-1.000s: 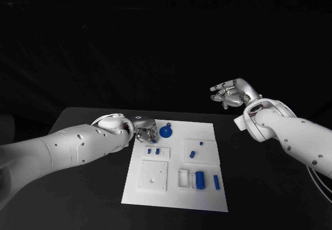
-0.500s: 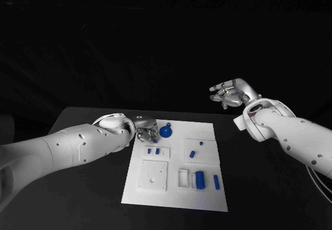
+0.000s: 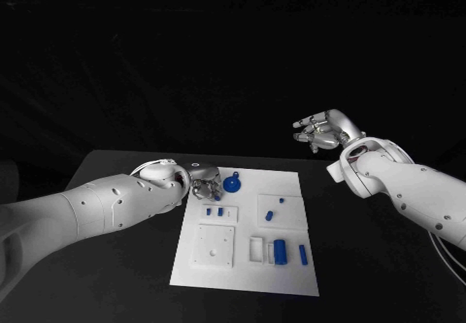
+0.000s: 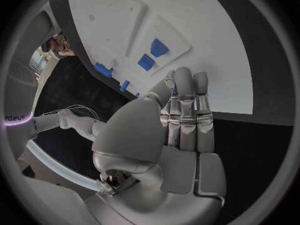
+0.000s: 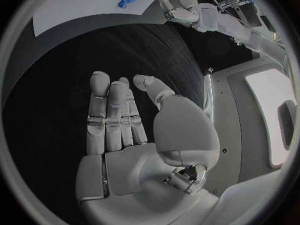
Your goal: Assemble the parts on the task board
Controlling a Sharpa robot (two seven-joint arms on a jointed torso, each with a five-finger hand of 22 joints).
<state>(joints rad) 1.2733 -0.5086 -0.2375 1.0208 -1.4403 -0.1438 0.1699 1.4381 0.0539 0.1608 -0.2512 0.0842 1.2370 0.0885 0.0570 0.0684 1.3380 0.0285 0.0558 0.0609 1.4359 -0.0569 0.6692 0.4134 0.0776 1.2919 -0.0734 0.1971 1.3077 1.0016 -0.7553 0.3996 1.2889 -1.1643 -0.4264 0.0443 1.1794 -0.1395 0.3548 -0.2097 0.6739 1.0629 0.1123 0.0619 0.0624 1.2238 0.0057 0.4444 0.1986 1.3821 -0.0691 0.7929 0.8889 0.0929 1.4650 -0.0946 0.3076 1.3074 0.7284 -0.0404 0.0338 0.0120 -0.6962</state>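
The flat white rectangular task board (image 3: 248,232) lies mid-table with small blue plastic parts (image 3: 281,252) on it. The silver left hand (image 3: 204,186) hovers at the board's far left corner, beside a round blue disc part (image 3: 233,183); whether its curled, close-set fingers grasp anything cannot be told. The silver right hand (image 3: 323,132) is raised well apart from the board, fingers released, grasping nothing.

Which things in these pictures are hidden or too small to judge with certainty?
- Left robot hand: in the head view its fingertips are too small to show contact with the task board; in the left wrist view the fingers hide whatever lies under them.
- Round blue part: too small in the head view to tell whether it is seated.
- Right robot hand: open, raised off the table, holding nothing.
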